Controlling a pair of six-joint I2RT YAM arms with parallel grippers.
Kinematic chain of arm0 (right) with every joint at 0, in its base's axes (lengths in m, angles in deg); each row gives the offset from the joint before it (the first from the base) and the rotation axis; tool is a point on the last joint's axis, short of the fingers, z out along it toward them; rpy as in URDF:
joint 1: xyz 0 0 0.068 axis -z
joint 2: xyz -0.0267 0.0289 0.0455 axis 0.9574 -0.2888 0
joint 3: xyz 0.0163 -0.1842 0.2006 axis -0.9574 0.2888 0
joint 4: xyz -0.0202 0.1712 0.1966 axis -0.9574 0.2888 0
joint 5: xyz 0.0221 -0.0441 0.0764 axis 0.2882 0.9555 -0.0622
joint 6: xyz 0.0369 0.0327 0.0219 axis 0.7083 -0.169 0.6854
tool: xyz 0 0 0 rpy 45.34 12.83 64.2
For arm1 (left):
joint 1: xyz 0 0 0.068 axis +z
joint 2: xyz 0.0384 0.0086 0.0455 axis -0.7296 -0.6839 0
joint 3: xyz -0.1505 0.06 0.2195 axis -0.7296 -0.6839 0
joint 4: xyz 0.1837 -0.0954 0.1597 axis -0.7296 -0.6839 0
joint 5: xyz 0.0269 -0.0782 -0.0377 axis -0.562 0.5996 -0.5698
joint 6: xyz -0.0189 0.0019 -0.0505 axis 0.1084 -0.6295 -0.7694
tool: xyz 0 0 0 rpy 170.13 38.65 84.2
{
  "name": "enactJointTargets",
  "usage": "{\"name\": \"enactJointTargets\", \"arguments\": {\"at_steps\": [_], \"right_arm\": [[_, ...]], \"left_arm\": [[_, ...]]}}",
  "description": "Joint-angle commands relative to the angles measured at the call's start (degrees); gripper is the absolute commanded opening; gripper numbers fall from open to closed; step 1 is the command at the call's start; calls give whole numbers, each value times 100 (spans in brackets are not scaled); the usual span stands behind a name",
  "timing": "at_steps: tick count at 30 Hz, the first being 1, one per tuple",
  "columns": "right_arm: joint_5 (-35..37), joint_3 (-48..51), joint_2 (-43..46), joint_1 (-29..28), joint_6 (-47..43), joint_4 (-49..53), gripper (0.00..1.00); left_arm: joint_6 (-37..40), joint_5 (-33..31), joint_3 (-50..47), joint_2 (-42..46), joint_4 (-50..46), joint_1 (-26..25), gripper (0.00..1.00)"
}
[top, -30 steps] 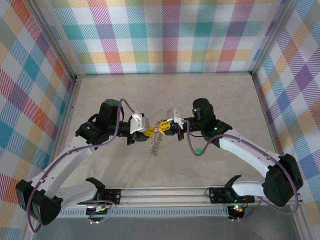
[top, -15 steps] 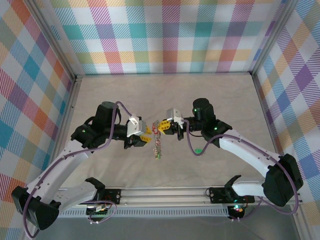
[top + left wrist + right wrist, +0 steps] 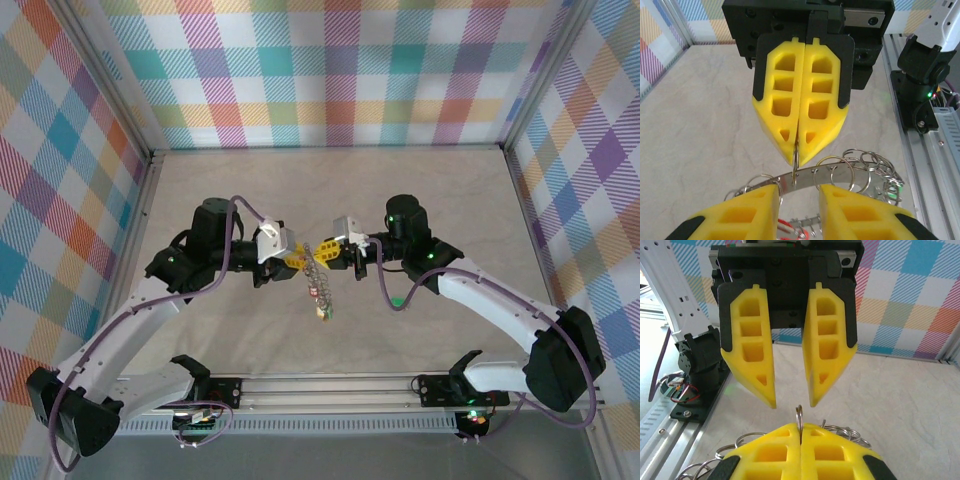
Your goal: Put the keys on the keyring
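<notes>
The keyring (image 3: 805, 176) hangs above the table (image 3: 430, 190), pinched at its top by the right end effector (image 3: 326, 250). That end effector's yellow fingers (image 3: 800, 100) are pressed flat together on a thin loop of wire that sticks out at their tips. Below the tips, in the left wrist view, the ring's grey band runs crosswise in a shallow arc, strung with small split rings that bunch on the side toward the arm bases.

The keys (image 3: 320, 298) dangle under the right end effector as one narrow bunch. From above, its long axis runs from the fingertips toward the rail (image 3: 330, 385) at the near edge, leaning slightly to the robot's right, with a pale tag at the low end. Single keys are too small to tell apart.

The left end effector (image 3: 292, 262) faces the right end effector tip to tip, just beside it. Its fingers stand a narrow gap apart, and the pinched loop sits just off their tips, with nothing gripped between them.

A purple cable (image 3: 385, 290) loops beside the right end effector on the side away from the left arm, and a small green spot (image 3: 397, 300) lies on the table next to it. What the spot is I cannot tell. Plaid walls (image 3: 330, 70) close in the table.
</notes>
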Motion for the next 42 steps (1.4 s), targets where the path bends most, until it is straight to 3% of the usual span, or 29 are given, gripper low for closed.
{"name": "enactJointTargets", "arguments": {"at_steps": [1,14,20,24,28,29,31,32,36,42], "right_arm": [[-307,-148,4,-47,188,-615,0],[-371,-59,-26,-74,375,-830,0],[-323,-50,-81,-111,397,-840,0],[-325,-24,-105,-129,446,-865,0],[-216,-28,-82,-129,258,-566,0],[-151,-66,-71,-129,125,-353,2],[-14,-144,-57,-123,-126,108,17],[40,-164,-44,-129,-233,265,20],[141,-121,-17,-129,-350,450,27],[297,-103,-101,-214,-376,468,33]], "left_arm": [[-72,172,-68,28,301,1,27],[-102,-79,-218,19,741,-131,13],[-82,-14,-207,-18,758,-156,10],[-49,-2,-214,-20,723,-166,1],[157,-132,-170,3,512,-166,0],[251,-202,-129,7,396,-171,0],[482,-317,10,-28,29,-166,0],[582,-400,118,-73,-202,-166,0],[987,-632,639,-341,-1124,-175,0],[1170,-817,885,-503,-1496,-193,0]]}}
